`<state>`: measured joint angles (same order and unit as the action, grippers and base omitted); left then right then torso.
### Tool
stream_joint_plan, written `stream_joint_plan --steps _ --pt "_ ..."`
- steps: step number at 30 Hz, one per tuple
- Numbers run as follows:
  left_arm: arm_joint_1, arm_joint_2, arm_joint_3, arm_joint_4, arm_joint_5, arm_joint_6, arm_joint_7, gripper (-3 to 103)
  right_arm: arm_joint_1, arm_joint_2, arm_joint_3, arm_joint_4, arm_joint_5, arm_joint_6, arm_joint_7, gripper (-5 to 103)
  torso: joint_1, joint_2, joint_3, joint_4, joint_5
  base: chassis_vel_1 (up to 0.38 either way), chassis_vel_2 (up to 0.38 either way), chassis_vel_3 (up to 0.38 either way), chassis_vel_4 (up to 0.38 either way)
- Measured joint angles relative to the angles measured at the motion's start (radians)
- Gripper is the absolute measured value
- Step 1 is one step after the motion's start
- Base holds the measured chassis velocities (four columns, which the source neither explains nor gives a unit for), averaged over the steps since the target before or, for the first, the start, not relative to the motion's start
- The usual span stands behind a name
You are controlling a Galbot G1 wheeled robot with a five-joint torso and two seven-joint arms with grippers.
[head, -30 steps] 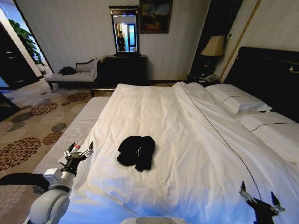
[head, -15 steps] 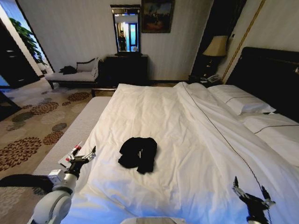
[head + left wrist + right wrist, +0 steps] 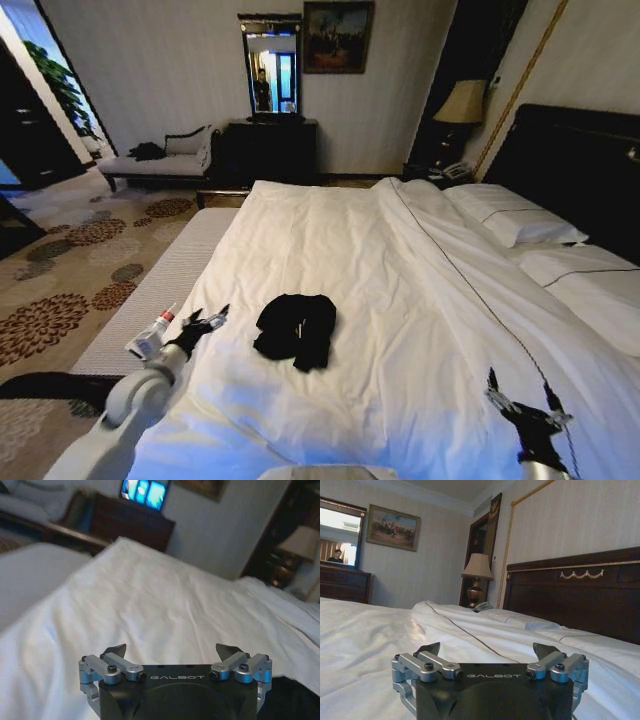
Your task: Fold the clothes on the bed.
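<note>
The clothes [image 3: 295, 330], a black T-shirt, lie crumpled in a small heap on the white duvet of the bed [image 3: 400, 270], near its left side. My left gripper [image 3: 207, 322] hovers open just left of the heap, apart from it, fingers pointing forward past it. In the left wrist view the left gripper [image 3: 171, 650] has spread fingers with nothing between them, and a dark patch of the shirt [image 3: 297, 697] sits off to one side. My right gripper [image 3: 520, 405] is open low over the duvet at the near right, far from the shirt; the right gripper [image 3: 485, 650] is empty.
White pillows [image 3: 510, 215] and a tall dark headboard [image 3: 570, 150] are at the right. A lamp [image 3: 458, 100] stands beyond the bed. A dark dresser [image 3: 270, 150] and chaise longue [image 3: 160, 160] line the far wall. Patterned carpet [image 3: 60, 290] lies to the left.
My left arm has reached forward and right, bringing its gripper closer to the black T-shirt. The right gripper has shifted a little left and forward over the duvet. The shirt has not moved.
</note>
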<state>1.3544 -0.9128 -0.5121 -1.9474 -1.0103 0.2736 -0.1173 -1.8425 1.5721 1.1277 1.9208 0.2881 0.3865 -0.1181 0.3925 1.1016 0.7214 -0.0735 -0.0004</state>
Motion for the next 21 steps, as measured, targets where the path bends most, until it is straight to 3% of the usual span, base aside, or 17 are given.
stream_joint_plan --steps 2,4,6,9,12,21 --pt "-0.098 0.008 0.059 0.053 -0.038 0.019 0.000 100 -0.004 0.000 0.010 0.002 0.001 -0.002 0.002 100 0.000 0.000 0.000 0.0000 0.0008 0.000 0.000 0.000 0.000" --pt "-0.115 0.009 0.069 0.061 -0.046 0.024 -0.001 100 -0.004 -0.001 0.012 0.003 0.002 -0.003 0.002 100 0.000 0.000 0.000 -0.0001 0.0008 0.000 0.000 0.000 0.000" --pt "-0.224 0.021 0.138 0.127 -0.076 0.067 -0.003 100 -0.004 -0.002 0.018 0.007 0.002 -0.010 0.005 100 0.000 0.000 0.000 0.0000 0.0005 0.000 0.000 0.000 0.000" --pt "-0.272 0.032 0.176 0.160 -0.081 0.086 0.001 100 -0.003 -0.003 0.020 0.011 0.002 -0.014 0.007 100 0.000 0.000 0.000 -0.0002 0.0004 0.000 0.000 0.000 0.000" --pt "-0.383 0.060 0.298 0.244 -0.103 0.127 0.020 100 0.000 -0.003 0.024 0.017 0.002 -0.023 0.012 100 0.000 0.000 0.000 -0.0001 0.0006 0.000 0.000 0.000 0.000" --pt "-0.503 0.047 0.439 0.344 -0.087 0.131 0.046 100 0.002 -0.004 0.028 0.008 0.004 -0.025 0.018 100 0.000 0.000 0.000 0.0002 0.0005 0.000 0.000 0.000 0.000"
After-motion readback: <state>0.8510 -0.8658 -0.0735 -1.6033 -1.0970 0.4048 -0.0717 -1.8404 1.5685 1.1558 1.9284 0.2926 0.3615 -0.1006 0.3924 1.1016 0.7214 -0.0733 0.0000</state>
